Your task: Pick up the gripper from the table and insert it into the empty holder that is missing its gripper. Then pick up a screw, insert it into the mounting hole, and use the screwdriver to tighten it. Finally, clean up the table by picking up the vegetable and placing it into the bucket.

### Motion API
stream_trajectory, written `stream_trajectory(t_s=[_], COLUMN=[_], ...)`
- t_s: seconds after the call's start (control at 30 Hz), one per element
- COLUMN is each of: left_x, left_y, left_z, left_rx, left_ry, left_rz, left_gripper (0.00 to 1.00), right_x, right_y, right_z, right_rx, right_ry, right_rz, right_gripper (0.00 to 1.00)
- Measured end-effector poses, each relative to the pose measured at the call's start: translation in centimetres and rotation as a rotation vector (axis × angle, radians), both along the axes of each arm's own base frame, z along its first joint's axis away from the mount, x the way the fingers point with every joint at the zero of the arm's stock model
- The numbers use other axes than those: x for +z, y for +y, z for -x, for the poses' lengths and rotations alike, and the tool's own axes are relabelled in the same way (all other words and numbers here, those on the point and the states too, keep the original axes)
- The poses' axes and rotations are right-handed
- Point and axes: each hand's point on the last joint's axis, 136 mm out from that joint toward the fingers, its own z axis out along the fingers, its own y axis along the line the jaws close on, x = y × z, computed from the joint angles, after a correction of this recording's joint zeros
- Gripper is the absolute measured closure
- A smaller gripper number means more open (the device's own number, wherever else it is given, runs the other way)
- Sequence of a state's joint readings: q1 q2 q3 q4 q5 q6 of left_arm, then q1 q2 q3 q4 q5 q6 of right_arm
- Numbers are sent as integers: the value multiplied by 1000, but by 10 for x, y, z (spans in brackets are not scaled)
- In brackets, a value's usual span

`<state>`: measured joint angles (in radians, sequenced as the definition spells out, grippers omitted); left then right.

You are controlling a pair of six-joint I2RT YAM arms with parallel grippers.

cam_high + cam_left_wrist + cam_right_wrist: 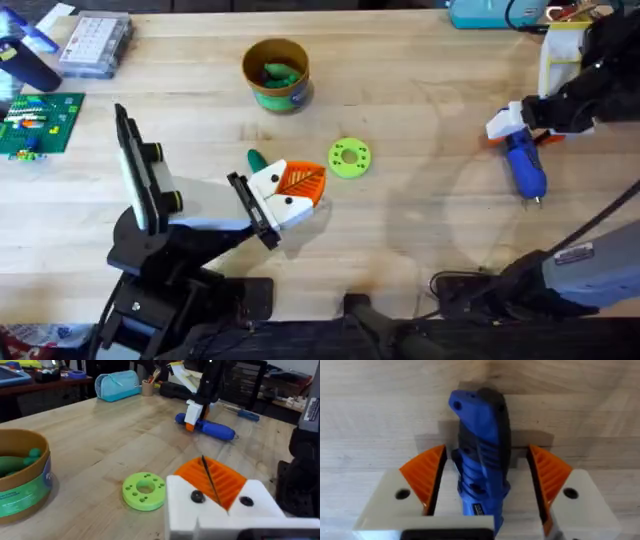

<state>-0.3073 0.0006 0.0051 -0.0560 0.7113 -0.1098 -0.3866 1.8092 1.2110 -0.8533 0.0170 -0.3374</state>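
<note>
Screwdriver lying near the bench's right edge, straddled by right gripper, fingers spread, apparently released. Left gripper clenched, mid-bench. Vegetable still on table by left gripper; task not yet finished.

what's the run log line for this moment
right gripper: open astride screwdriver | left gripper: shut, empty | vegetable: on table

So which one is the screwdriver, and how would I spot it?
Look at the right side of the wooden table, where the right pincer straddles it. The screwdriver lies flat there: a fat blue pen shape, black along the grip, with a thin metal tip. Nothing else nearby is blue and pen-shaped.
</note>
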Motion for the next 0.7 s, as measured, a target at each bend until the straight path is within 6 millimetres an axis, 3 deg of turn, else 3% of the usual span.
stream_trajectory(t_s=[0.2, 0.3, 0.47, 0.7], left_x=[0, 0, 0, 0], left_y=[0, 0, 0, 0], left_z=[0, 0, 0, 0], left_rx=[0, 0, 0, 0], left_ry=[0, 0, 0, 0], left_rz=[0, 0, 0, 0], left_gripper=[984, 984, 984, 984], right_x=[0, -1, -3, -1], right_y=[-2, -3, -2, 9], right_z=[0, 0, 1, 1], right_rx=[0, 7, 10, -47], right_ry=[-1, 1, 6, 7], right_rz=[8, 15, 12, -53], right_gripper=[160, 331, 952, 975])
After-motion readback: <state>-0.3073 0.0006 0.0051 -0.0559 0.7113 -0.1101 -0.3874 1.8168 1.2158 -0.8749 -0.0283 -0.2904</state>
